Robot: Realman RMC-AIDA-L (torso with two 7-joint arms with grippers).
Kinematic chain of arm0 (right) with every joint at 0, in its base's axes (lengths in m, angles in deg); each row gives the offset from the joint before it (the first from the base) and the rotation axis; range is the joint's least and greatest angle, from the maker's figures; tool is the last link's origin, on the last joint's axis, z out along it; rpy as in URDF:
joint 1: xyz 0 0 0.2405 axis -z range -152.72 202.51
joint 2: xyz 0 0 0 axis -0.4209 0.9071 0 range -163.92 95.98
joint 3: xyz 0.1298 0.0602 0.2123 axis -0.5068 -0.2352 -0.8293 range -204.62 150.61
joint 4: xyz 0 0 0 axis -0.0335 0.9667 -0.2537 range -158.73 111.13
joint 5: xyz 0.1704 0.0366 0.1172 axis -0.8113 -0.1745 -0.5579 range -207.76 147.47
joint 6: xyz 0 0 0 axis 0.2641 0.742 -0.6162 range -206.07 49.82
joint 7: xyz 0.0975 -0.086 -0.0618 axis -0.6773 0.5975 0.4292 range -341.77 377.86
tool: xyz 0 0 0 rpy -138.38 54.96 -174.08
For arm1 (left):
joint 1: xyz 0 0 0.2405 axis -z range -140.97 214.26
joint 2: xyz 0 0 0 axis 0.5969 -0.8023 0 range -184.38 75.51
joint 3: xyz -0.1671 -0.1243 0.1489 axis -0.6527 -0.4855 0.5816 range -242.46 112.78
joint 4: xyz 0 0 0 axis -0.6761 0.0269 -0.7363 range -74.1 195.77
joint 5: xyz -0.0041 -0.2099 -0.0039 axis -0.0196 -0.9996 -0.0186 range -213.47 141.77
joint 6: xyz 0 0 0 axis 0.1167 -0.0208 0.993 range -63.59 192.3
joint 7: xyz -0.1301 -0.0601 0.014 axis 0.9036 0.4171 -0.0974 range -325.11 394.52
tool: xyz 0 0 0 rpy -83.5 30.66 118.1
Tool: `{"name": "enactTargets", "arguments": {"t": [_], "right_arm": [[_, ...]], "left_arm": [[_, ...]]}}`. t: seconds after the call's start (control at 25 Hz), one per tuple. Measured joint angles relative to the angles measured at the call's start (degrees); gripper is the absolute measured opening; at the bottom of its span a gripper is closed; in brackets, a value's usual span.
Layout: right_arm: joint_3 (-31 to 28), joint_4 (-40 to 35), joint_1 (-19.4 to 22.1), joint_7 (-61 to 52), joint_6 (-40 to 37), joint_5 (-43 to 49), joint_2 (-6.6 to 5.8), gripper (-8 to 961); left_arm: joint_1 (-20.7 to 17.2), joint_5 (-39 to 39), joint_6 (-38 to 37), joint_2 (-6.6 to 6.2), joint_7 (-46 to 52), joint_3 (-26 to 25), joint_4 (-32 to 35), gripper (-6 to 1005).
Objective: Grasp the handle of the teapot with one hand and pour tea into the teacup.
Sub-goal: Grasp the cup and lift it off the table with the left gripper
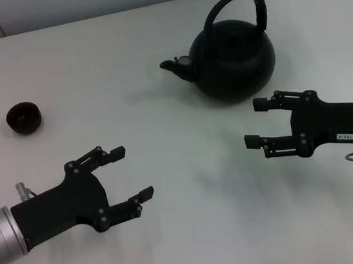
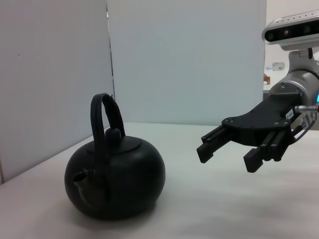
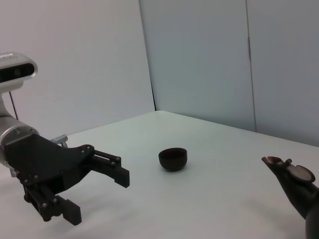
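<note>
Head view: teapot point(image 1: 235, 56) sits upright on the white table point(image 1: 188, 169), far side, right of centre. Spout point(image 1: 173, 65) points toward robot's left, handle point(image 1: 238, 10) arched up over the lid. Teacup point(image 1: 23, 117) stands far off to the left, well apart from the pot. Right gripper point(image 1: 257, 122) is just in front of the teapot on the near side, fingers spread apart, holding nothing, not touching the pot. Left gripper point(image 1: 132, 173) is lower left, near the robot, fingers also spread wide, empty, well apart from both cup and pot.

Left wrist view: teapot point(image 2: 115, 177) seen side-on, spout point(image 2: 79, 178) facing the camera side, handle point(image 2: 102, 117) standing upright above the lid knob. Right gripper point(image 2: 229, 153) hangs beside the pot, above the table, fingers apart, clear gap between it and the pot body.

Right wrist view: teacup point(image 3: 173, 158) upright in the middle of the table, alone. Left gripper point(image 3: 99, 194) is near it but apart, fingers spread, nothing between them. Teapot spout point(image 3: 281, 169) pokes in at the edge; rest of the pot is out of view.
</note>
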Motion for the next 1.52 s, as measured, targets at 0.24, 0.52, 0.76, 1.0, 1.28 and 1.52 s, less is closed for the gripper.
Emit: {"name": "enactTargets", "arguments": {"t": [0.24,0.52,0.76,1.0,1.28,1.52], "right_arm": [[0.0,0.0,-0.2,0.0,0.0,-0.1,0.00,804],[0.0,0.0,-0.4,0.0,0.0,-0.1,0.00,804],[-0.3,0.1,-0.2,-0.1,-0.3,-0.1,0.00,805],[-0.1,0.0,-0.2,-0.2,-0.6,0.0,0.00,805],[0.0,-0.1,-0.3,-0.7,-0.6,0.0,0.00,805],[0.0,-0.2,-0.3,-0.8,-0.6,0.1,0.00,804]], "left_arm": [[0.0,0.0,0.1,0.00,0.0,0.0,0.1,847],[-0.8,-0.5,3.1,2.29,-2.1,-9.9,-0.1,848],[2.3,-5.3,9.6,3.31,-4.1,-20.1,-4.6,848],[6.4,-5.9,20.2,3.34,-2.8,-21.4,-5.7,849],[8.9,-4.6,27.8,3.02,2.0,-19.1,-6.7,848],[8.8,-1.1,28.8,2.72,6.1,-18.7,-6.4,846]]}}
